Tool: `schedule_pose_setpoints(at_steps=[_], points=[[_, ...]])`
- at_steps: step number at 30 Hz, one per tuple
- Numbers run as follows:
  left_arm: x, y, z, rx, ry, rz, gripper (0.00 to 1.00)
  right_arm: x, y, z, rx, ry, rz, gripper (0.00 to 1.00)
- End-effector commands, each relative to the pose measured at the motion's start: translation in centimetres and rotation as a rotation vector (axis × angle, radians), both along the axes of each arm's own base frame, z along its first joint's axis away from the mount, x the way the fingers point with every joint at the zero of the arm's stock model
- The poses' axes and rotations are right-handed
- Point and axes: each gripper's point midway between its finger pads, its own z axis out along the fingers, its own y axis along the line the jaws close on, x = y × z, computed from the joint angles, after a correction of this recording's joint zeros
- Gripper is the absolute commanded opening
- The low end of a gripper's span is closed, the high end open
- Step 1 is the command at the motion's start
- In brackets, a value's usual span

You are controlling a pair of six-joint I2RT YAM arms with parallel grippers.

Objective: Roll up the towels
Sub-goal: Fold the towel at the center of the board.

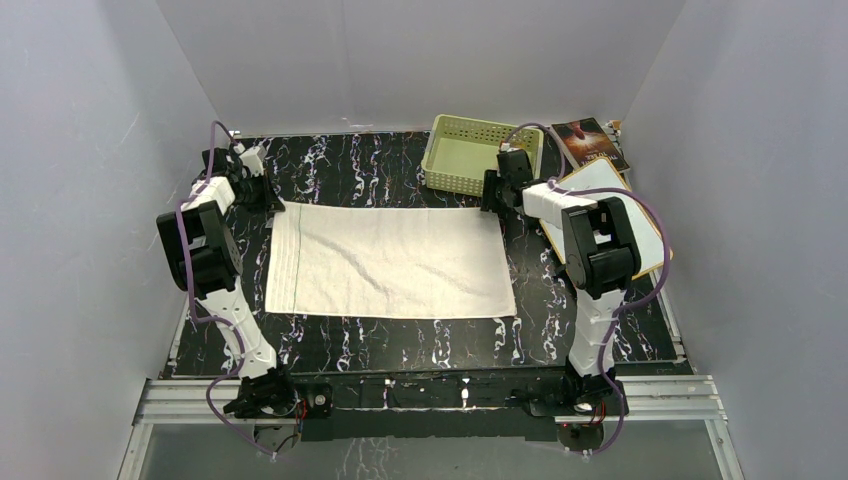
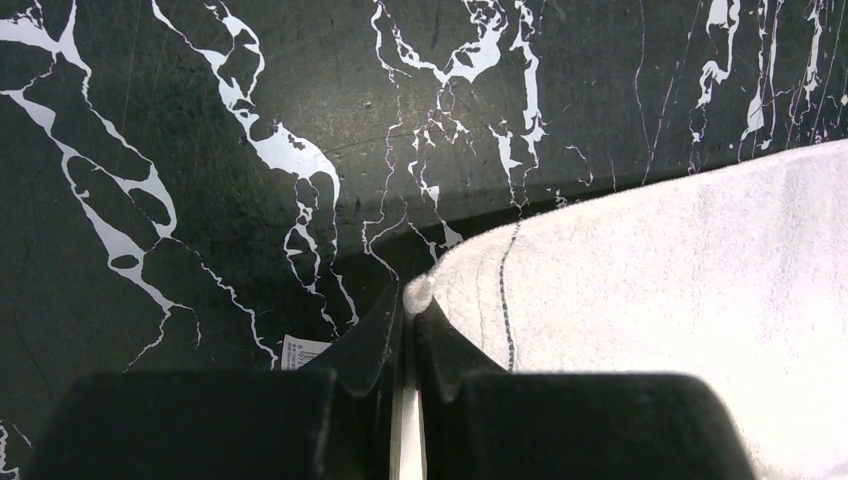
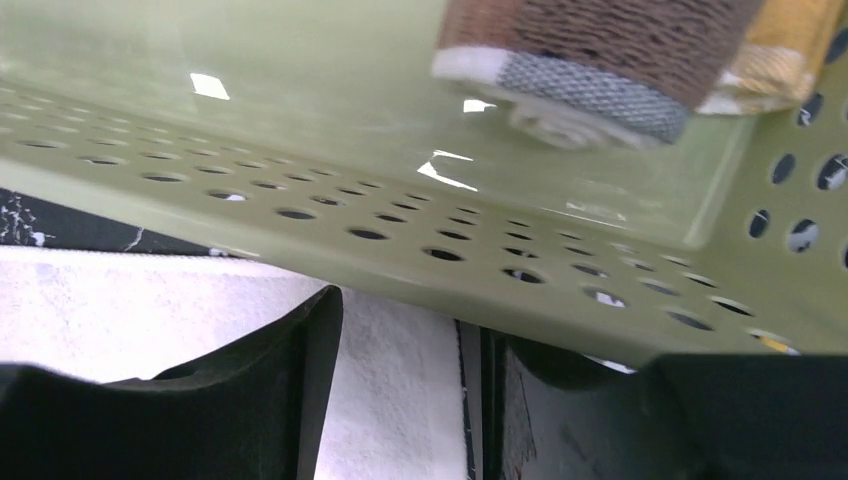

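Long cream-white terry towel is spread flat: its far-left corner is pinched in the left gripper; the right gripper is held agape over the far-right corner.

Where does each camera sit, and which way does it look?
Top external: high behind the arms, looking down at the cream towel; both arms show.
Left wrist: on the left arm, facing down; left end effector pinches the towel's corner.
Right wrist: low, facing the green basket; right end effector shows.
Shared: all three see the towel.
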Motion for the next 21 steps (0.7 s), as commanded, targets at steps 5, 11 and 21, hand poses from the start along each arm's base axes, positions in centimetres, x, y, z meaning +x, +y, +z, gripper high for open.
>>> schedule_pose_setpoints(at_steps=[5,11,21], points=[[0.7,0.3,2.9,0.012,-0.067,-0.017,0.0,1.8,-1.1,0.1,-0.123,-0.075,-0.058,0.45],[0.6,0.3,2.5,0.011,-0.056,-0.02,0.0,1.1,-1.8,-0.6,-0.152,-0.058,-0.067,0.44],[0.6,0.3,2.4,0.011,-0.054,-0.015,0.0,-1.3,-2.1,-2.9,-0.196,-0.005,-0.053,0.28]])
